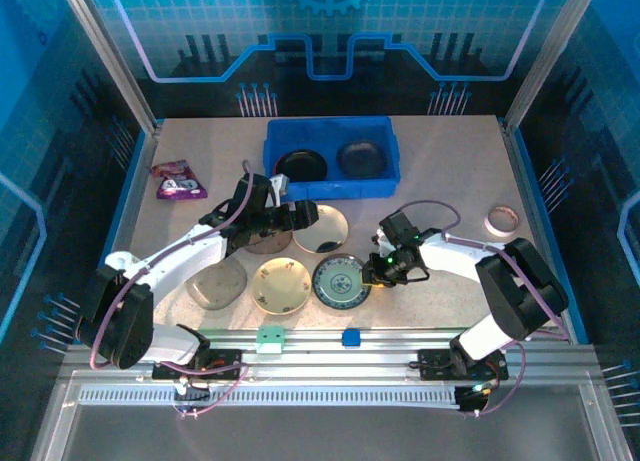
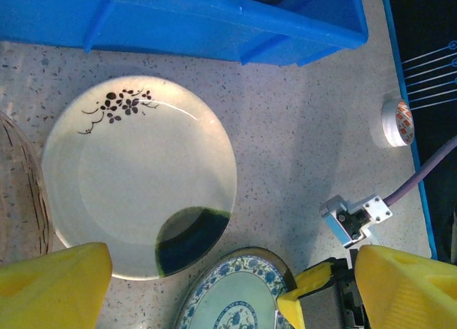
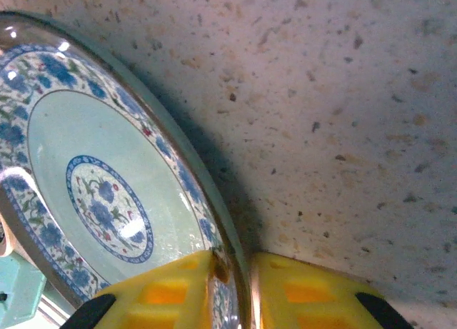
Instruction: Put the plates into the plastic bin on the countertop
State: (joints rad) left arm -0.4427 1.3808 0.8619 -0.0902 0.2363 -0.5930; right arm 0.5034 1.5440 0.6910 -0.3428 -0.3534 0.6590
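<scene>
Bin, top view: blue bin [image 1: 330, 189] at the far middle of the surface [image 1: 450, 171]; a black plate [image 1: 301, 165] and a dark grey plate [image 1: 362, 159] lie side by side inside.
Loose plates, top view: five out on the surface. Near row: smoky plate [image 1: 218, 283], cream plate [image 1: 283, 284], patterned plate [image 1: 338, 281]. Behind them: brown plate [image 1: 262, 243], floral plate [image 1: 322, 228].
Bystanders, top view: purple packet [image 1: 178, 179] far left, tape ring [image 1: 501, 220] far right, both well apart from the plates.
Arms, top view: left gripper [image 1: 290, 217] over the gap between the brown and floral plates; right gripper [image 1: 372, 271] at the right edge of the patterned plate.
Left gripper, left wrist view: yellow fingers [image 2: 53, 286] spread wide, nothing between them. Floral plate [image 2: 139, 175] lies flat below, just beside the bin wall [image 2: 186, 22]. The patterned plate [image 2: 232, 300] is close to its near edge; contact unclear.
Right gripper, right wrist view: fingers [image 3: 164, 290] pressed together on the patterned plate's rim [image 3: 107, 179], one on the face, one on the outer side.
Handling (judgement): stiff glazed dish, probably slick and breakable, light enough for an edge pinch. Hold at the rim with a deep bite; it will likely hang tilted from one side.
Bin room (judgement): the floor looks taken, so this plate probably goes on top of one already inside; lower it gently.
</scene>
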